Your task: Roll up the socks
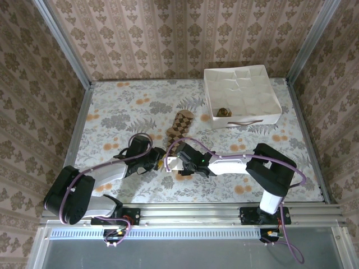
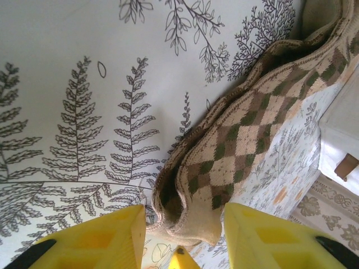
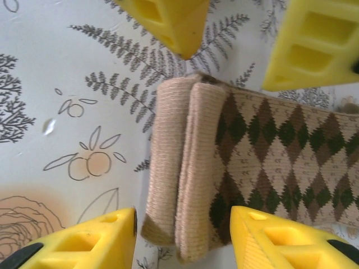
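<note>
Two brown-and-cream argyle socks lie flat, one on the other, in the middle of the table, their cream cuff end toward the arms. My left gripper [image 1: 157,158] and right gripper [image 1: 178,162] meet at that near end from opposite sides. In the left wrist view the socks end in curled cuffs between my left gripper's [image 2: 184,213] open yellow fingers, with gaps on both sides. In the right wrist view two overlapping ribbed cuff edges of the socks [image 3: 190,168] sit between my right gripper's [image 3: 184,216] open fingers, untouched. The left gripper's fingers [image 3: 168,22] show beyond it.
A white box [image 1: 269,109] stands at the back right, with a small brownish bundle [image 1: 223,112] in its near left corner. The floral tablecloth [image 1: 112,112] is bare to the left. Patterned walls enclose the table on three sides.
</note>
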